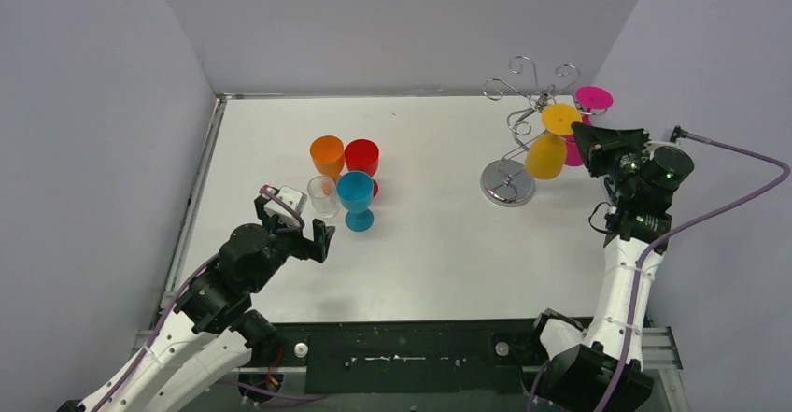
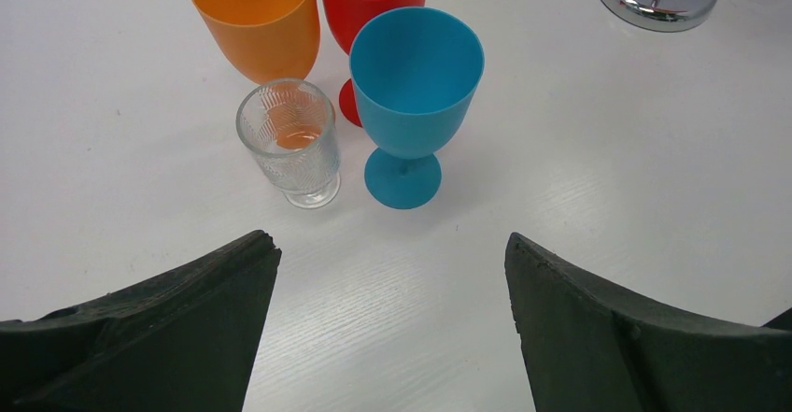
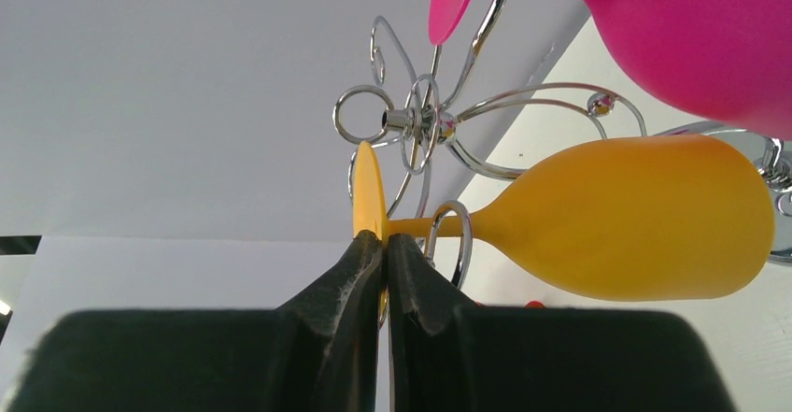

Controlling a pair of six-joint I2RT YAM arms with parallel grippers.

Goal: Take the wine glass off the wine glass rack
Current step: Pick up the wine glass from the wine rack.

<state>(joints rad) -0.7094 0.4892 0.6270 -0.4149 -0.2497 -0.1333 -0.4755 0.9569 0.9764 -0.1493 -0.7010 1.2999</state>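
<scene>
Right wrist view | right gripper pinched shut on thin foot rim of yellow wine glass, which hangs bowl-down in a wine glass rack hook | left gripper wide, empty | risk: slim grip could slip, stem snag wire loop, rack tip, pink glass get bumped

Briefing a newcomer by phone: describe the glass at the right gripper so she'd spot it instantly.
On the table's far right stands a silver wire rack. Two glasses hang inverted from it. Yours is the yellow wine glass, beside the pink glass, its foot pinched by the right gripper.
</scene>
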